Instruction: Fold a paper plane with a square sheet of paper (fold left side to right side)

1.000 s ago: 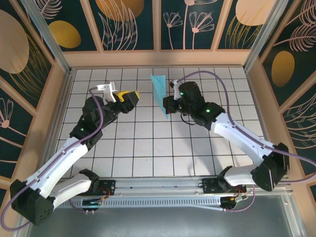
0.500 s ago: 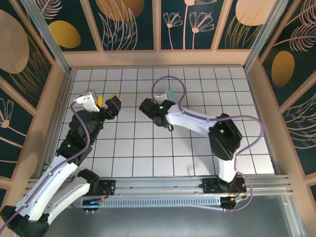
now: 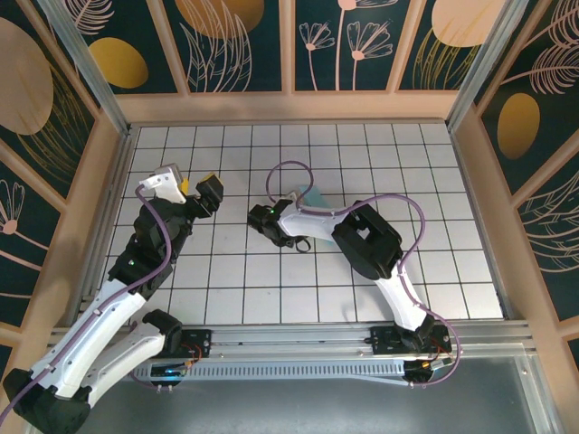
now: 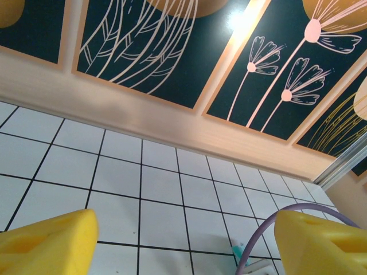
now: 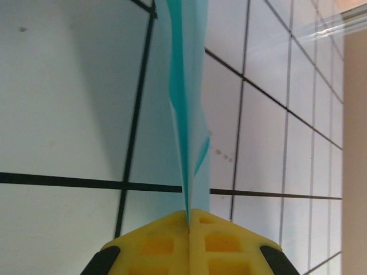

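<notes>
A slim, folded piece of thin matte teal-blue paper is gripped between the two yellow fingertips of the right pincer, which is clenched on the paper's near end. In the right wrist view the folded teal-blue paper is seen edge-on. It is held upright on its thin side rather than flat, and it runs straight away from the fingertips over the white, black-lined tiled desk. Several layers can be made out along its length, with a slight outward bulge part way along. A soft shadow is cast on the tiles to its left. Whether its lower edge touches the desk cannot be told.

In the top external view the right arm is seen doubled back on itself. Its forearm is stretched leftward across the middle of the desk. A small pale corner of the paper is seen just beyond the forearm, near the centre of the grid and slightly toward the far wall.

The left pincer is held over the left part of the desk, well apart from the paper. In the left wrist view its yellow fingertips are spread wide and nothing is held between them, so this pincer is released. Beyond them, bare tiles are seen, then a light wooden skirting board. Above it, dark teal wall panels drawn with pale flowers and leaves are seen.
</notes>
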Available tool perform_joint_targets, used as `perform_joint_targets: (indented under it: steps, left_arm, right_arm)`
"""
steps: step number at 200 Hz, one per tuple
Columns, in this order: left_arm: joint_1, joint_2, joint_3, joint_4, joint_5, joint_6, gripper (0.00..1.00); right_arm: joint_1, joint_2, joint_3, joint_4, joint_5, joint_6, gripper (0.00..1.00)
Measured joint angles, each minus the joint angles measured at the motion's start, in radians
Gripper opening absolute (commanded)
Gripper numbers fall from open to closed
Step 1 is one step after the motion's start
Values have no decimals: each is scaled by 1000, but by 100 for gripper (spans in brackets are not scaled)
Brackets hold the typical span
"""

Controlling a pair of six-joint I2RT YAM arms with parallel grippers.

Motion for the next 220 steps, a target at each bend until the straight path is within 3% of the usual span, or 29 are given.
perform_joint_targets:
  steps: [36,80,113,189,220]
  left_arm:
    - [0,0,0,0,0,0,80]
    - [0,5,0,0,0,0,80]
    - [0,14,0,0,1,0,81]
    - [0,80,28,0,46,3,85]
    - [0,108,33,4,63,3,85]
  right_arm:
    - [1,3,-21,58,-54,-20,24]
    - [-1,-4,-47,113,-107,-39,36]
    - [-15,-51,-77,155,-169,-49,55]
    - [-49,-286,-192,319,-322,-54,93]
    - [-71,-426,-288,422,-383,-55,98]
